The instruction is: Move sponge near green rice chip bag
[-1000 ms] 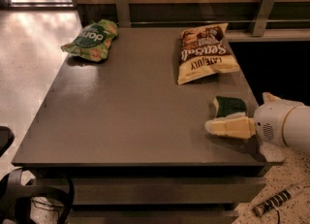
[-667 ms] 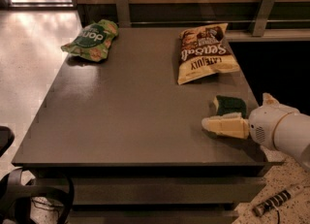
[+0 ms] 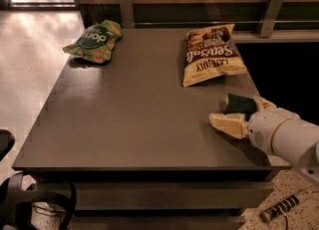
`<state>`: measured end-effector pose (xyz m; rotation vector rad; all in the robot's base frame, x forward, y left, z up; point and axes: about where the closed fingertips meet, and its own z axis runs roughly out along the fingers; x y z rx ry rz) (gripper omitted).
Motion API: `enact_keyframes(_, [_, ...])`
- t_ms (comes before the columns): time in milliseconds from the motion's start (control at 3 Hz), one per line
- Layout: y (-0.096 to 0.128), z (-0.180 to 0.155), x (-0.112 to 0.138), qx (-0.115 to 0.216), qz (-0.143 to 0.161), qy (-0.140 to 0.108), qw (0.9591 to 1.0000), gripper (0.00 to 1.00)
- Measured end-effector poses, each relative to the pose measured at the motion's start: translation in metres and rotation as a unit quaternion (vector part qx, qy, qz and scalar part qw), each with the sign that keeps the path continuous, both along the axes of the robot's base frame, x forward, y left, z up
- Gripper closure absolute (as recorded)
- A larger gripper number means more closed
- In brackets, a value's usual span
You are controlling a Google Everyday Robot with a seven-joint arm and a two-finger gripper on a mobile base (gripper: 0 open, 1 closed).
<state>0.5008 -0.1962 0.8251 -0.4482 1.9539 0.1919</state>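
Gripper [image 3: 243,115] has nudged left at the counter's [image 3: 129,124] right edge, its fingers apart on either side of the sponge [image 3: 240,105], not clamped yet. Green bag [image 3: 93,42] lies far-left, well apart. The grasp and the whole carry remain.

High frontal view; gripper [image 3: 234,115] lower right

Your sponge [image 3: 239,105] sits by the right edge of the table [image 3: 134,124], dark green scrub side up, right at the gripper [image 3: 237,115]. Your green bag [image 3: 93,41] lies crumpled at the far left corner, white lettering on a dark oval facing up, well apart from the sponge.
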Motion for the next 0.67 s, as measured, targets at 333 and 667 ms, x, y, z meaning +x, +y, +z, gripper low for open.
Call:
enact_keyframes(333, [0.0018,0.0015,0.0000,-0.001,0.001,-0.001,1.0000,0.70])
enact_keyframes(667, [0.0045,0.0036,0.0001,-0.003,0.003,-0.002,1.0000,1.00])
